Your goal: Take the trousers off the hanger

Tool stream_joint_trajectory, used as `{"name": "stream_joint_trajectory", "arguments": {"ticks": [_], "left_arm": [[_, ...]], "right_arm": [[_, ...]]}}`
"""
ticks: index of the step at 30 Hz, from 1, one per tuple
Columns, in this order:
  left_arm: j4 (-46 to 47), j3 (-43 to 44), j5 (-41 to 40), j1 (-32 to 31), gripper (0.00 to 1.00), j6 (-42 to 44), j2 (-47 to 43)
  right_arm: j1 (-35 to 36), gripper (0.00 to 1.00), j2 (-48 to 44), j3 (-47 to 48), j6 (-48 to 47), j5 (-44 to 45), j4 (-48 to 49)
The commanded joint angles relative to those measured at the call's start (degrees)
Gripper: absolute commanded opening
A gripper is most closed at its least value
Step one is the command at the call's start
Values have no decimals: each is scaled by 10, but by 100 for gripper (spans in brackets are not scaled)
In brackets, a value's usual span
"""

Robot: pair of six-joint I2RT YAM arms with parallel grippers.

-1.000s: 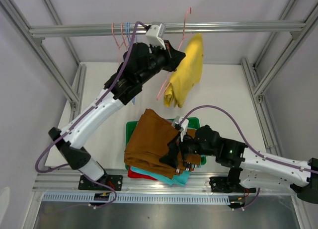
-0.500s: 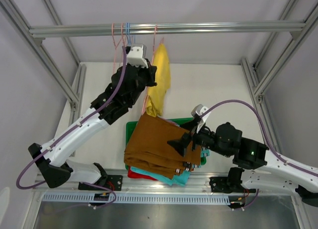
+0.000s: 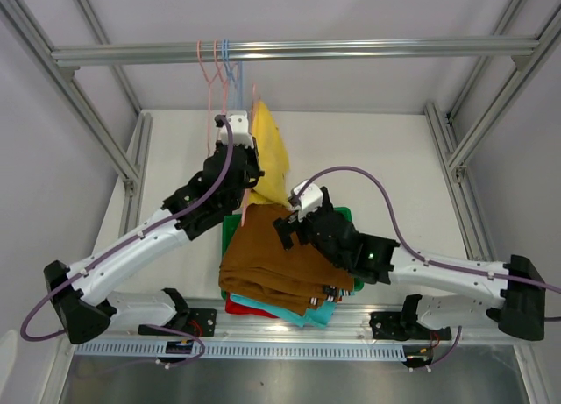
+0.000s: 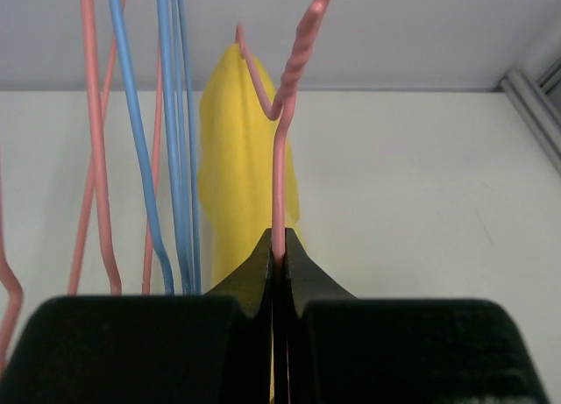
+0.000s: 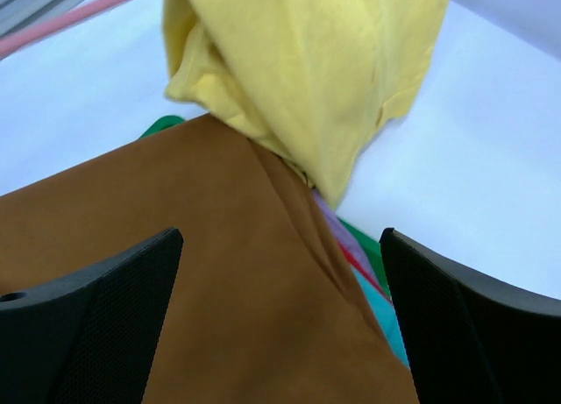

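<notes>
Left tool [image 4: 279, 251] pinching hanger [image 4: 279, 172], blue hangers [image 4: 168, 115] beside

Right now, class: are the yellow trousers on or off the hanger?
On: the yellow trousers drape from the pink hanger that the left hand pinches shut.

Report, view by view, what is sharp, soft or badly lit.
Top external: even, soft light, sharp, faint shadows on the table. Left wrist: the left fingers are near-black and featureless; the pink hanger they pinch is crisp, the yellow trousers behind a little softer. Right wrist: the brown trousers are slightly blurred; the right fingers at the lower corners are dark, their texture faint.
</notes>
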Motion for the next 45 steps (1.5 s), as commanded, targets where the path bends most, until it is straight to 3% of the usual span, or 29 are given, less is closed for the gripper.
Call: {"name": "stream_joint_trajectory", "arguments": {"ticks": [1, 8, 19, 33, 45], "left_arm": [[45, -18, -28, -7, 0, -22, -40], [-8, -30, -21, -7, 1, -54, -61], [-14, -33, 0, 1, 0, -60, -81], [-29, -26, 44, 17, 0, -77, -90], [-38, -22, 74, 17, 1, -82, -86]], "right_arm": [[-13, 100, 35, 25, -38, 38, 121], [-54, 98, 112, 68, -43, 4, 188], [-76, 98, 181, 133, -7, -83, 185], [-77, 98, 223, 126, -1, -74, 225], [-98, 96, 291, 154, -56, -19, 286]]}}
